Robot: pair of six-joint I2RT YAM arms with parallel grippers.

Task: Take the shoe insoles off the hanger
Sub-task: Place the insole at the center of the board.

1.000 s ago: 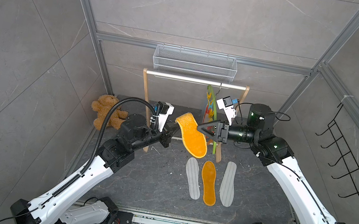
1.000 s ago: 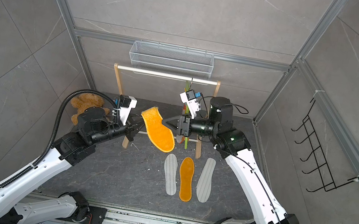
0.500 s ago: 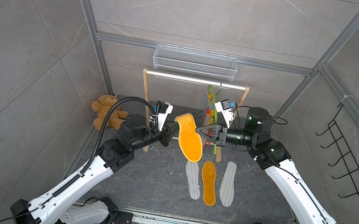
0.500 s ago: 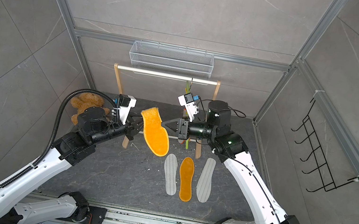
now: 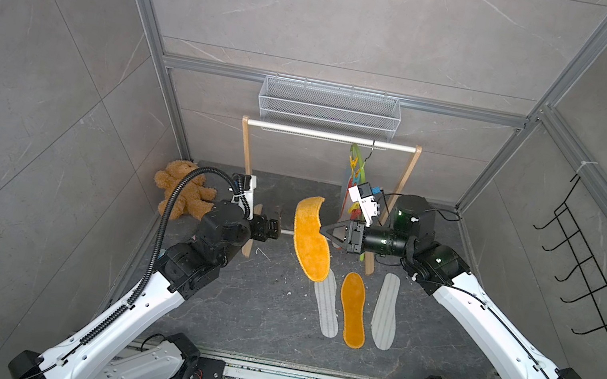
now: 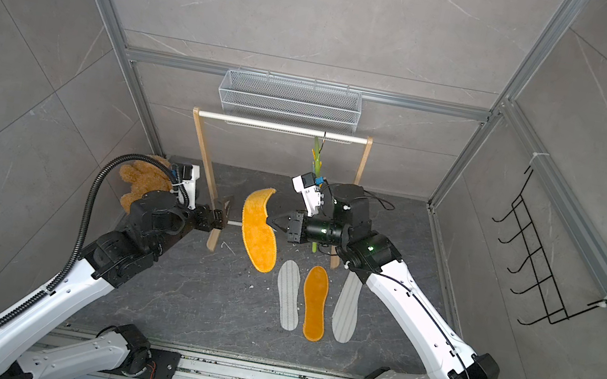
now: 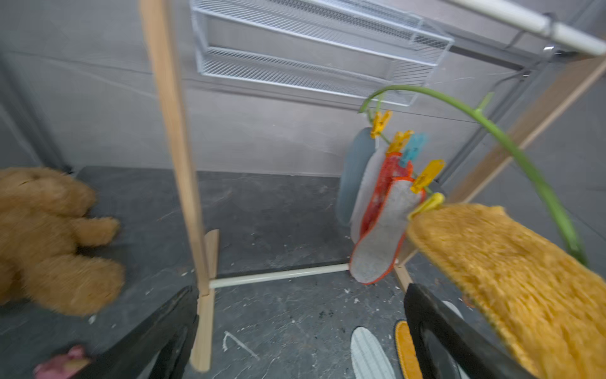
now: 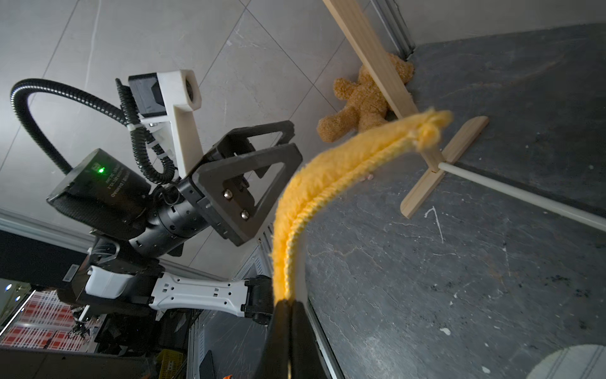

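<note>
Room: grey tiled walls close in a dark stone floor [image 5: 250, 316], and a wooden rail frame [image 5: 246, 151] stands at the back.
Hanger: the lime-green hanger [image 7: 479, 114] hooks over the frame's rail close to one end post, with coloured clips [image 7: 428, 175] strung under it.
Right gripper: the right gripper [image 5: 322, 229] reaches across in front of the frame. Its fingers [image 8: 278, 334] are pressed tight together on the long edge of the orange fuzzy insole [image 5: 311, 238], about mid-length.
Held insole: it hangs in the air in front of the frame, clear of the hanger in both top views. It is bowed, with one end up toward the rail and the other drooping.
Left gripper: the left gripper [image 8: 295, 141] sits by the frame's foot with its fingers [image 8: 249, 161] spread wide, gripping nothing. The tips are just beside the held insole, and both top views show a gap.
Clipped insoles: under the rail, the orange-rimmed grey felt insole [image 7: 380, 236], red mottled insole [image 7: 388, 177], white insole [image 7: 367, 187] and blue-grey insole [image 7: 352, 177] hang packed side by side.
Floor insoles: two striped insoles [image 5: 326, 306] lie flat in front of the frame with an orange flat insole [image 5: 353, 311] between them.
Elsewhere: a teddy bear [image 5: 182, 194] slumps beside the frame's foot. A wire basket [image 5: 328, 108] sits on the wall above the rail. A black hook rack [image 5: 593, 284] hangs well apart from the frame.
</note>
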